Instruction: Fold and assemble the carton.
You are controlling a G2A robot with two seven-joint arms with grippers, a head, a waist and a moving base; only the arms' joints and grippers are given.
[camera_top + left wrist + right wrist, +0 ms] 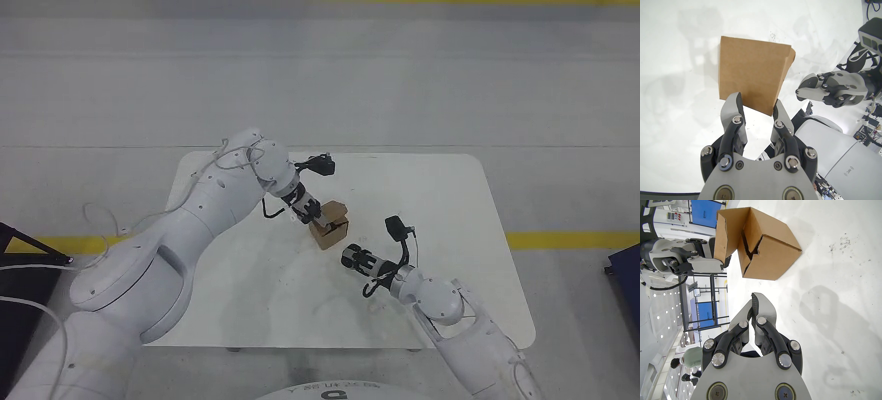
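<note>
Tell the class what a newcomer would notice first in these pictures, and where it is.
The brown carton stands out in the middle of the white table, with one flap raised. The left hand is at that flap with its fingers apart. The right hand is shut and points at the carton across a small gap.

Lighting's bright and even from overhead, so my white table (450, 200) nearly washes out in both wrist cams. The carton (770, 256) drops just a soft, faint shadow beside it. Wrist lenses bend straight lines hard toward the edges; the top cam looks flatter.
</note>
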